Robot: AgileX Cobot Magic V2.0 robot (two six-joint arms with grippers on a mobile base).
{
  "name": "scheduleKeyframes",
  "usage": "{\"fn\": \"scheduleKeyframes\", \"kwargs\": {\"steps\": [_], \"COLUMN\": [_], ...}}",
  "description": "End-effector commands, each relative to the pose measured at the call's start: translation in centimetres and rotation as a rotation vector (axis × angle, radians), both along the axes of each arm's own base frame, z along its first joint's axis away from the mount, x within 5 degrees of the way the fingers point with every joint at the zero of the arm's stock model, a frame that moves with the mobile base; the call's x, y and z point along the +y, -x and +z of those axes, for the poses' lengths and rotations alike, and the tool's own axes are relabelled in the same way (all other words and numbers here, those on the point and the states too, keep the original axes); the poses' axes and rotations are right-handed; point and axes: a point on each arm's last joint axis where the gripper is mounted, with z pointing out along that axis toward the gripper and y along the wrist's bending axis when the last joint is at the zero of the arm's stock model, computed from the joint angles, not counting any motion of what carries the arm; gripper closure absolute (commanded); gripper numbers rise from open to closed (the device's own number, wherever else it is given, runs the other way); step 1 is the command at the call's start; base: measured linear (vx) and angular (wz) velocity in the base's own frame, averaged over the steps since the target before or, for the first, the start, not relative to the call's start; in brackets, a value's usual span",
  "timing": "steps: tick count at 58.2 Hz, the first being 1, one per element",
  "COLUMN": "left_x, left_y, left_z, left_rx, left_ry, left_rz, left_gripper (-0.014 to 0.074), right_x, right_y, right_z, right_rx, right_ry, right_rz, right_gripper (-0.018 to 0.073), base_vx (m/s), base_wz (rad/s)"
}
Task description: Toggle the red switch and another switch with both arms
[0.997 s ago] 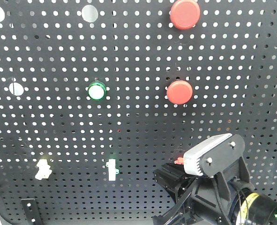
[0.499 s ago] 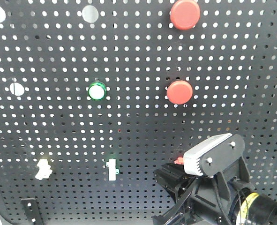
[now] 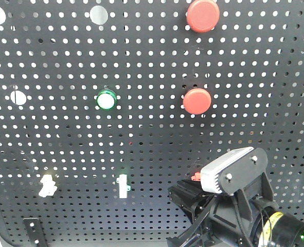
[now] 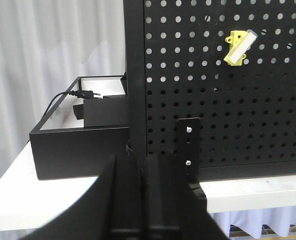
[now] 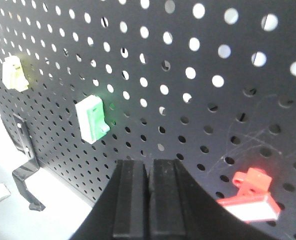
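Matte black perforated pegboard (image 3: 141,154) carries two round red buttons (image 3: 197,101), red switch (image 5: 252,197), yellow-based switch (image 4: 236,47); left gripper (image 4: 142,200) and right gripper (image 5: 149,200) pressed closed, empty.

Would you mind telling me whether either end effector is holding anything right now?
Nothing is held. The left end effector and right end effector are both shut on nothing, short of the pegboard.

On the black perforated metal pegboard (image 3: 141,62): two big round red push buttons (image 3: 202,15) (image 3: 196,101), one round green-ringed indicator light (image 3: 106,100), and three small toggle switches — red-based (image 5: 253,196), pale yellow-based (image 3: 47,186), green-based (image 3: 122,186).
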Motion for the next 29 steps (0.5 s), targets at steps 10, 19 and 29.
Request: {"fn": "scheduleKeyframes", "kwargs": {"steps": [10,19,29], "left_x": [0.0,0.0,0.0], "left_y": [0.0,0.0,0.0], "left_z": [0.3,0.3,0.3], "left_rx": [-0.066,-0.066,-0.066], "left_ry": [0.016,0.016,0.016], "left_rz": [-0.004,-0.004,-0.004], "left_gripper": [0.0594,0.0594,0.0594], "right_x": [0.0,-2.7,-8.7], "right_y": [0.2,2.9,6.9], "right_z": [2.4,2.4,0.1], "right_rx": [-0.109,-0.143,-0.169], "right_ry": [-0.079,-0.157,-0.239], "right_rz": [0.015,-0.03,-0.208], "right_gripper": [0.0566,0.0566,0.0566], "base_vx": [0.0,0.0,0.0], "base_wz": [0.0,0.0,0.0]}}
